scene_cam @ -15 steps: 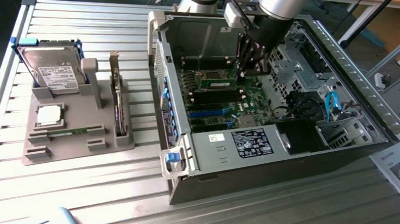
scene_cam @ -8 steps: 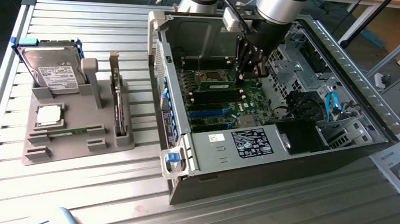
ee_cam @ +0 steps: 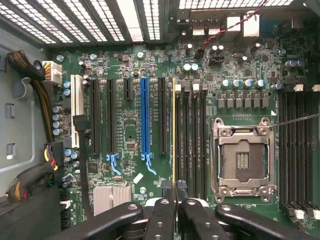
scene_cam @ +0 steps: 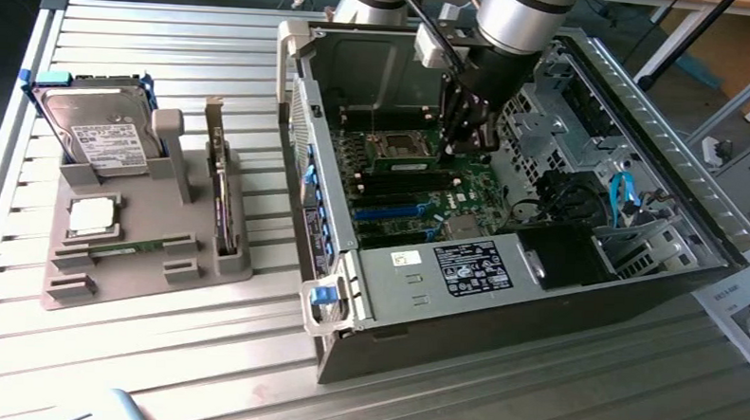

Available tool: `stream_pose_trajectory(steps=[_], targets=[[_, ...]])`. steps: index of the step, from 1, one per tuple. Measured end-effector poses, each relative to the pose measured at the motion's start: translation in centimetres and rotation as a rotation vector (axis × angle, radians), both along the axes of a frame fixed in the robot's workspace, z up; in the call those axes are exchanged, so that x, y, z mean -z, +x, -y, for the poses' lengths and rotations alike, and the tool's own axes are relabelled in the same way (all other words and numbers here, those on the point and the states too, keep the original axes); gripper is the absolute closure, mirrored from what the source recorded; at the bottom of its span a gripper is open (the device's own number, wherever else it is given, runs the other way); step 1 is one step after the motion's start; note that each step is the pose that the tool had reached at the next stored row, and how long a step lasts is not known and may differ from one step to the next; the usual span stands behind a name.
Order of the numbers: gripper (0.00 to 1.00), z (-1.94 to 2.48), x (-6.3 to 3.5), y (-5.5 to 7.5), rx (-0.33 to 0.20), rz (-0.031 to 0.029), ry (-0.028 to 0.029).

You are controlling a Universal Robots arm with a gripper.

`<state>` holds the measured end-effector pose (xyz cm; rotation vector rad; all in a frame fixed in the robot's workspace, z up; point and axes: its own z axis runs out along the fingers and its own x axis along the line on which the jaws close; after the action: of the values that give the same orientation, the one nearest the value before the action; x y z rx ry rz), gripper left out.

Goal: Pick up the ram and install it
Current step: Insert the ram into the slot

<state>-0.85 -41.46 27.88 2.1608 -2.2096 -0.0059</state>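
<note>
Exterior view, arm: I see the black gripper (scene_cam: 467, 146) down inside the open black computer case (scene_cam: 410, 268) on the slatted metal counter (scene_cam: 153, 352).
Wrist view, grip: the gripper is pinching the thin, long green ram (ee_cam: 173, 130) edge-on.
Wrist view, ram position: it lies along the black memory slots of the green motherboard (ee_cam: 127, 132), beside the silver processor socket (ee_cam: 242, 160).

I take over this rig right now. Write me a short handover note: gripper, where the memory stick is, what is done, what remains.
Gripper: shut on the memory stick, inside the computer case.
Stick: held edge-on over the motherboard, along the black memory slots beside the empty processor socket.
Done: stick picked up and brought to the board.
Left: seating in a slot; I cannot tell whether it touches one.
</note>
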Motion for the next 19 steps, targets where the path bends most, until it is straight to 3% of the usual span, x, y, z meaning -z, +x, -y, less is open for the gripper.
stream_pose_trajectory(steps=[8,19], targets=[[0.88,0.00,0.99,0.00,0.004,0.0000,0.0000],[0.88,0.00,1.06,0.33,0.004,0.0000,0.0000]])
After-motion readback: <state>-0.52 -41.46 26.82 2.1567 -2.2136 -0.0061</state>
